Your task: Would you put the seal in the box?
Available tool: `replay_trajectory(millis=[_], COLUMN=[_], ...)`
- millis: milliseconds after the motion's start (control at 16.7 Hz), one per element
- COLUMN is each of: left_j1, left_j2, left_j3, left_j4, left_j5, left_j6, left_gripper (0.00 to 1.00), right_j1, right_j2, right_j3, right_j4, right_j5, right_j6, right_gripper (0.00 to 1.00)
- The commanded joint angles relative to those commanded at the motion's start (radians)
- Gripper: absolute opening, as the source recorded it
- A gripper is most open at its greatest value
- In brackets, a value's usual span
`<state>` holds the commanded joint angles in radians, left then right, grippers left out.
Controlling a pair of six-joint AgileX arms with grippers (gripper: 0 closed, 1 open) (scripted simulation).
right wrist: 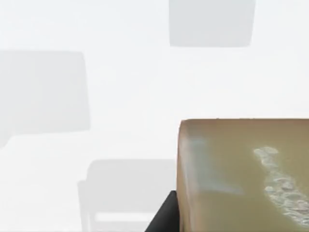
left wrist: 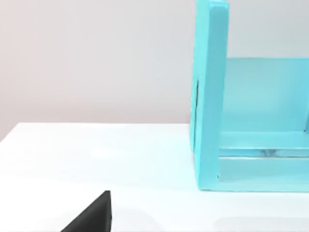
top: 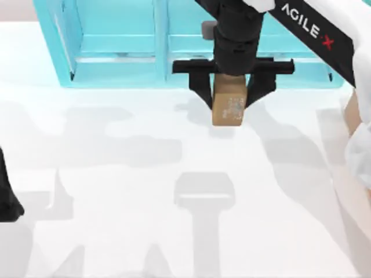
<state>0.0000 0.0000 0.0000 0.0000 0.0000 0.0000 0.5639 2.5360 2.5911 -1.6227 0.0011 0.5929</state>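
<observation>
Top view: your right gripper (top: 231, 92) hangs over the far middle of the table (top: 116, 231), just in front of the turquoise shelf (top: 116, 46), its two black fingers (top: 200, 87) clamped on either side of the seal (top: 228, 104). The seal is golden-brown with a whitish speckled mark on one face, and its shadow lies on the table below it. A sliver of tan box (top: 351, 113) shows at the table's right edge. Your left arm (top: 7, 197) sits at the left edge. Right wrist view: the seal (right wrist: 241, 179) close up, above the white table
</observation>
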Motion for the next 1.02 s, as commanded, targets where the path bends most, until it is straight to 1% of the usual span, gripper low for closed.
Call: replay_trajectory(millis=[120,420,540,660,780,1020], left_j1=[0.0,0.0,0.0,0.0,0.0,0.0], left_j2=[0.0,0.0,0.0,0.0,0.0,0.0], left_j3=[0.0,0.0,0.0,0.0,0.0,0.0], left_j4=[0.0,0.0,0.0,0.0,0.0,0.0], left_j5=[0.0,0.0,0.0,0.0,0.0,0.0], left_j6=[0.0,0.0,0.0,0.0,0.0,0.0], left_gripper=[1.0,1.0,1.0,1.0,1.0,1.0], right_j1=[0.0,-0.001,-0.034,-0.104,-0.203,-0.457], right_j2=[0.003,-0.002,-0.029,-0.087,-0.172,-0.391], right_j3=[0.032,0.029,-0.004,-0.078,-0.193,-0.51], right_j4=[-0.031,-0.029,-0.021,-0.002,0.028,0.11], right_j5=[0.0,0.0,0.0,-0.001,-0.001,-0.004], right_j6=[-0.001,-0.002,-0.035,-0.106,-0.204,-0.462], right_gripper=[0.0,0.0,0.0,0.0,0.0,0.0])
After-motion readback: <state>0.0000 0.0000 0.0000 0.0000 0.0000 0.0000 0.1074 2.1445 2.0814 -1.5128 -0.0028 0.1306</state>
